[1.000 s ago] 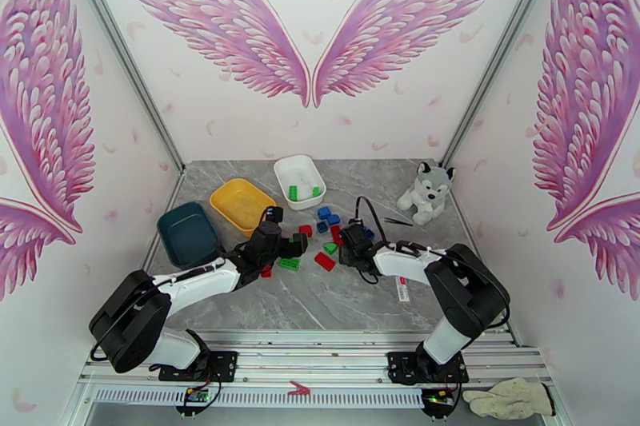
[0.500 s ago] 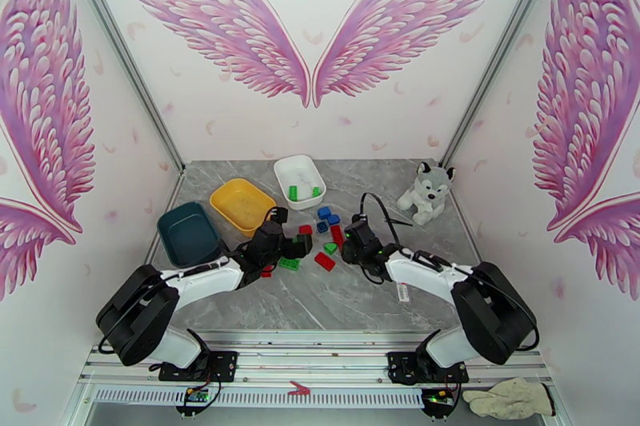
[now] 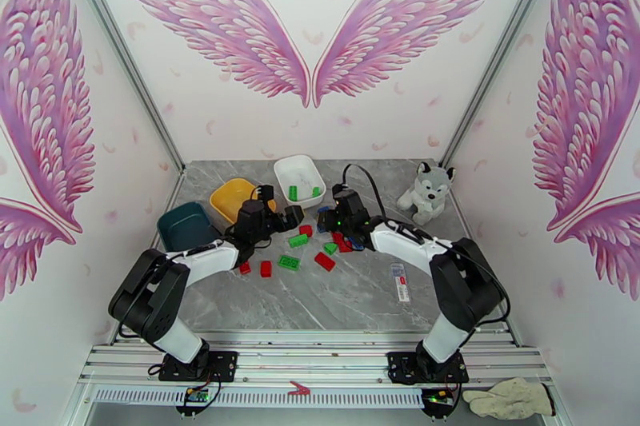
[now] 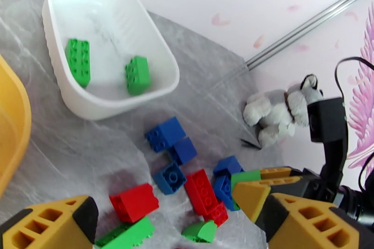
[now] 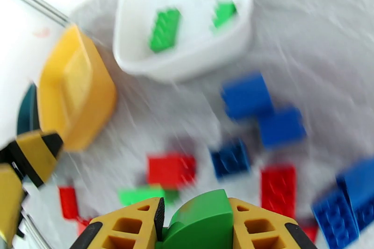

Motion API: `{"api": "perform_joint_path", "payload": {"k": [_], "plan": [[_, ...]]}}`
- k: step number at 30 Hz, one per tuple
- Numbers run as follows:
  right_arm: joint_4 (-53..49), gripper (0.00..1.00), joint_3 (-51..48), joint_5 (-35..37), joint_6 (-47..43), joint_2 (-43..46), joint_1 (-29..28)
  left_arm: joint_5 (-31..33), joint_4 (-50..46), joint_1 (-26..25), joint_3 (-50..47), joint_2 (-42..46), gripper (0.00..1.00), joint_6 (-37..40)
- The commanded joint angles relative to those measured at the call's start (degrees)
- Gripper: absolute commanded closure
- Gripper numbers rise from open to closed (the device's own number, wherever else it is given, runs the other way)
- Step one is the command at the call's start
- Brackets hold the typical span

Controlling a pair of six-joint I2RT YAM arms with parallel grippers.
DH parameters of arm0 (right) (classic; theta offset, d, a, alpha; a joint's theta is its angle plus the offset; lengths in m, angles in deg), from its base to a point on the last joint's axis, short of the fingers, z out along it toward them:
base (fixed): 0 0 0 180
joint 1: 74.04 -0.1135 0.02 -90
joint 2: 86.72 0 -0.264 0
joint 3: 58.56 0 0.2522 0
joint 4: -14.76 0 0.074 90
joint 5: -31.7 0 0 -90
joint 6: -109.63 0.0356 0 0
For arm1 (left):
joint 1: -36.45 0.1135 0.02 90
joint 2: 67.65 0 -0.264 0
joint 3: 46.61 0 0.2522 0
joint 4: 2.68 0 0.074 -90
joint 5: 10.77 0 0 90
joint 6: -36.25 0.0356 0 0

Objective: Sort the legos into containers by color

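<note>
Left side first: my left gripper (image 3: 290, 216) hangs wide open with nothing in it, arm stretched low beside the yellow dish (image 3: 224, 200), near the loose legos (image 4: 170, 135). My right gripper (image 5: 196, 210) is pinched on a rounded green brick (image 5: 203, 226) that looks lifted clear of the table. So I reckon the next move is reaching forward-left over the white dish (image 5: 187, 65), where two greens sit, and letting go.
</note>
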Motion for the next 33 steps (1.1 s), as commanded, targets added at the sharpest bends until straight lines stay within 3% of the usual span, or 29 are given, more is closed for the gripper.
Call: {"api": "perform_joint_path", "payload": {"k": [1, 8, 13, 16, 23, 33], "plan": [[0.5, 0.78, 9.2, -3.3, 0.0, -5.8, 0.7, 2.8, -3.3, 0.5, 2.0, 4.1, 0.01, 2.7], [-3.8, 0.72, 28.8, -1.5, -1.8, -18.7, 1.2, 13.9, -11.1, 0.6, -2.6, 12.5, 0.01, 7.9], [-9.3, 0.57, 41.5, -0.3, -3.8, -25.8, 1.2, 17.4, -13.7, 0.6, -6.5, 15.6, 0.01, 8.6], [-10.3, 0.47, 44.1, -0.1, -4.6, -26.7, 1.2, 18.1, -14.5, 0.6, -8.0, 16.3, 0.01, 8.7], [-10.5, 0.41, 40.3, 1.1, -6.6, -22.3, 0.7, 18.8, -16.4, 0.3, -10.1, 17.4, 0.01, 9.0], [-5.1, 0.34, 16.1, 3.4, -8.1, -6.7, -1.5, 20.5, -18.7, -1.5, -10.6, 17.4, 0.01, 9.7]]}}
